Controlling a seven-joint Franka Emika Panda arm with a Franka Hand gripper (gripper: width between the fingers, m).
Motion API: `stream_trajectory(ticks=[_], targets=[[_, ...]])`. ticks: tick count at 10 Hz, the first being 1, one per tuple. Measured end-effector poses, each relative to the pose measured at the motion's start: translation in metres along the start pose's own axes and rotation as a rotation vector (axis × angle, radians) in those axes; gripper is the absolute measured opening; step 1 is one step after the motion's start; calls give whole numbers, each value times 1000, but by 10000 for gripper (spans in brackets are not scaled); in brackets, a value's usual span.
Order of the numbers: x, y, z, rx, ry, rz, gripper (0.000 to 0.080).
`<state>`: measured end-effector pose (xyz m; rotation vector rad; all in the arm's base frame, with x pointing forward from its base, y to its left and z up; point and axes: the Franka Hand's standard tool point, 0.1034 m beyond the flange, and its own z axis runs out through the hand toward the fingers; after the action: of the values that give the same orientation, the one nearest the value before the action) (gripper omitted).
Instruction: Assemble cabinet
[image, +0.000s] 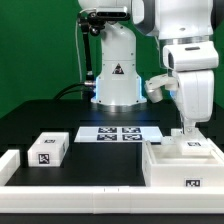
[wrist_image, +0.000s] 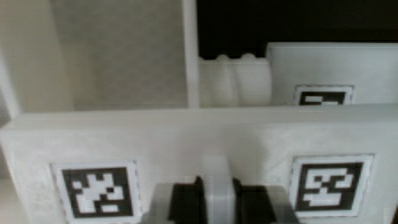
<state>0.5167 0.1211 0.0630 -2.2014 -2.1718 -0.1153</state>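
The cabinet (image: 168, 166) is the large white boxy body with tags at the exterior view's right, near the table's front. My gripper (image: 187, 132) comes straight down onto a raised part of its top. In the wrist view a white face of the cabinet (wrist_image: 214, 140) carries two tags. My gripper (wrist_image: 214, 203) shows its two dark fingers close together with a thin white strip of that body pinched between them. Behind that face are open compartments, a ribbed white post (wrist_image: 240, 82) and another tagged white wall (wrist_image: 324, 72).
A small white block (image: 47, 150) with a tag lies at the exterior view's left. The marker board (image: 118, 133) lies in the middle. A long low white bar (image: 12, 166) runs along the front left. The arm's base (image: 116, 78) stands at the back.
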Motion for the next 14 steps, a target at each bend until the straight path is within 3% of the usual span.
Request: stream_trajectory(ticks=[3,6,10,14], targets=[[0,0,0,0,0,0,61],[1,27,0,-9,9,13,61],[0,56,1,-40,28,13,61],[-3,59,0,-46,28,4,61]])
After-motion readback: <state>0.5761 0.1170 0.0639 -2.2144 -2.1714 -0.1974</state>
